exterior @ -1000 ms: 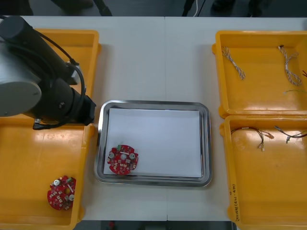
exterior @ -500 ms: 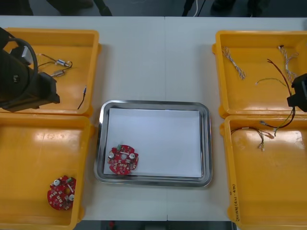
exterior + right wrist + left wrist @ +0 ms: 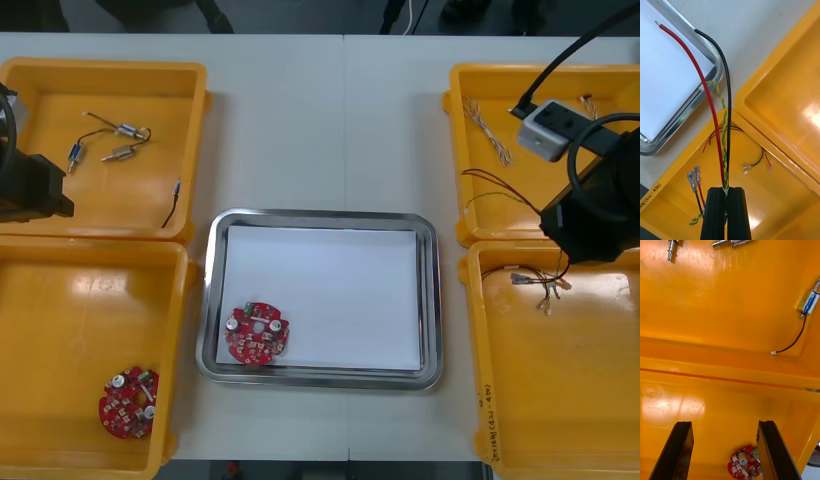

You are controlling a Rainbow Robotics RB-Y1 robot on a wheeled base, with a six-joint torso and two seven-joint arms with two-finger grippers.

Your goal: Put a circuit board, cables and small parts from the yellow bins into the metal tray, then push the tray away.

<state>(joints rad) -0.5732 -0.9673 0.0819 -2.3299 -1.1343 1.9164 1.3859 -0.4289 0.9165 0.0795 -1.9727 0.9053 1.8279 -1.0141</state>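
Observation:
My right gripper [image 3: 726,204] is shut on a bundle of red, black and yellow-green cables [image 3: 717,112], held above the near right yellow bin [image 3: 790,202]. The cable ends reach out over the metal tray's corner [image 3: 685,118]. In the front view my right arm [image 3: 600,205] hangs over the two right bins, and the held cables [image 3: 497,182] trail toward the tray [image 3: 432,300]. One round red circuit board [image 3: 255,333] lies in the tray's near left corner. My left gripper [image 3: 728,453] stands open over the left bins, well away from a second board [image 3: 745,465].
The far left bin [image 3: 190,100] holds small metal parts [image 3: 122,132] and a black cable [image 3: 171,207]. Twisted cables [image 3: 487,130] lie in the far right bin, and more cables [image 3: 535,283] in the near right one. My left arm [image 3: 25,190] sits at the table's left edge.
My left arm has pulled back to the left, uncovering the far left bin. My right arm has come in from the right with the cable bundle, moving toward the tray.

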